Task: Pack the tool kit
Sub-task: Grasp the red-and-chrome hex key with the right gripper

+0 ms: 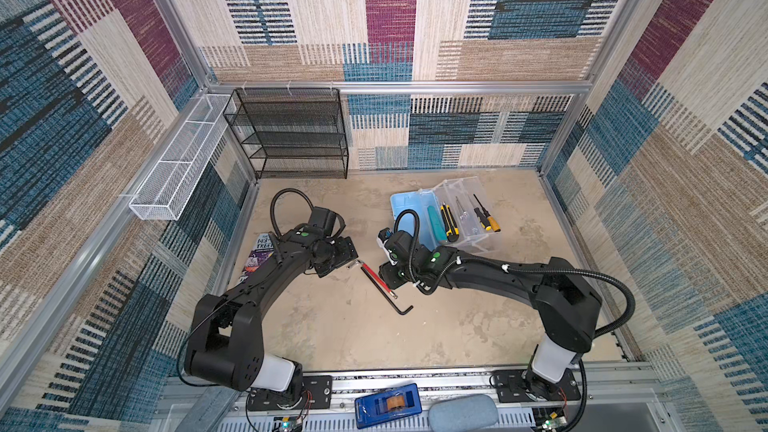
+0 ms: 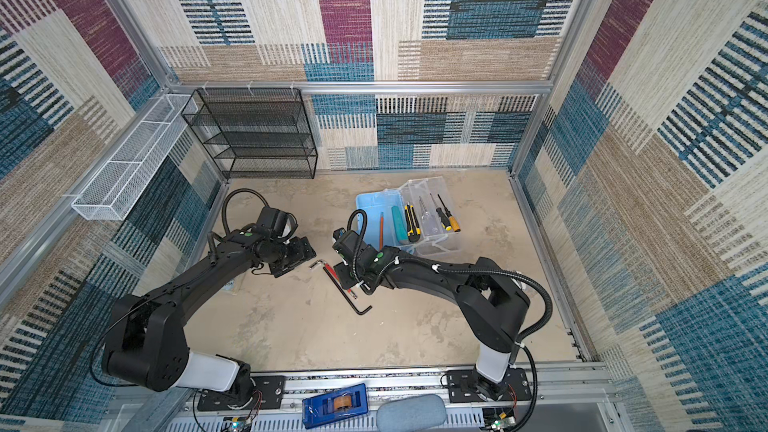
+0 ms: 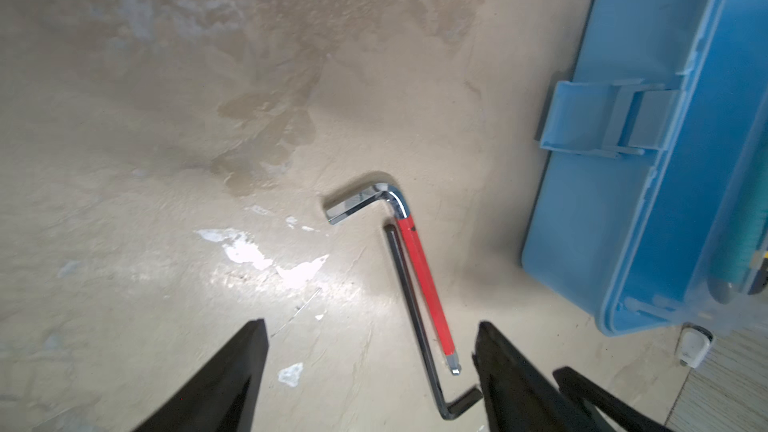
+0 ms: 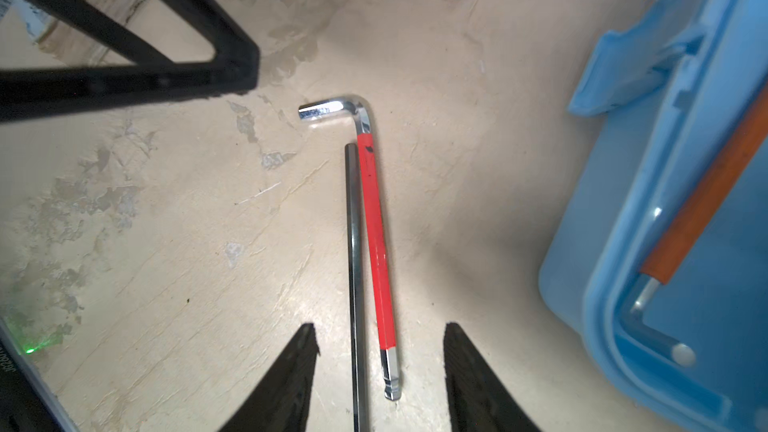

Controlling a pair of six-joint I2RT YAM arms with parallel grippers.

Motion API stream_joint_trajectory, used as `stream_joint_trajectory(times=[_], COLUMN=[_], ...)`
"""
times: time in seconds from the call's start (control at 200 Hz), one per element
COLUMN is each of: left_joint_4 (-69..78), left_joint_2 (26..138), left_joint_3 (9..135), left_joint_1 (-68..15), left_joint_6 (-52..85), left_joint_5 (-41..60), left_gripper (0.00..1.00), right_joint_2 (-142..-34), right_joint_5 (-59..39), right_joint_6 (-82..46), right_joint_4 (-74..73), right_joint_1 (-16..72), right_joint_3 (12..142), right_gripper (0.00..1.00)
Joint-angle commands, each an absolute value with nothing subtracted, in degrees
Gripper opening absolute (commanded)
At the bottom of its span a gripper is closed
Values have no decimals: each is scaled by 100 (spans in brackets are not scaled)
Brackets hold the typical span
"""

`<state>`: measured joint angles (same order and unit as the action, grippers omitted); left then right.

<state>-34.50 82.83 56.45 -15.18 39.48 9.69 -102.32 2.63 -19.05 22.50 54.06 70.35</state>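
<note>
1. Left gripper (image 3: 370, 322): jaws are seen wide apart, nothing is held.
2. Right gripper (image 4: 380, 326): fingers are parted. Red hex key (image 4: 376, 243) and black hex key (image 4: 355, 263) are seen between them, neither clamped.
3. Both keys are laid side by side near the middle of the table (image 1: 332, 326).
4. Tool case (image 1: 405, 205) is set open near the back-right corner, with a screwdriver (image 1: 484, 214) on the clear lid (image 1: 469, 197).
</note>
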Motion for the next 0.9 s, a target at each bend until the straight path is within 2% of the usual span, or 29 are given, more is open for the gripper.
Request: stream_joint_trajectory(times=[0.0, 0.305, 0.516, 0.896], left_joint_4=[-3429, -3414, -3245, -3341], left_joint_2=[8215, 8012, 8066, 8012], left_joint_3=[5564, 5257, 5186, 5176], left_joint_1=[-1375, -1082, -1064, -1063], left_joint_6=[3727, 3590, 3711, 3704], left_joint_5=[1136, 1180, 1331, 1261], left_gripper=[82, 85, 86, 86], right_joint_2=[-10530, -11163, -11302, -11639], right_joint_5=[317, 340, 527, 606], right_joint_6=[-1944, -2004, -2004, -1769], right_joint_4=[2436, 2766, 2988, 3253], right_joint_1=[5467, 5516, 5516, 5513], right_joint_3=[7268, 7547, 7669, 7957], right_gripper=[52, 47, 41, 37])
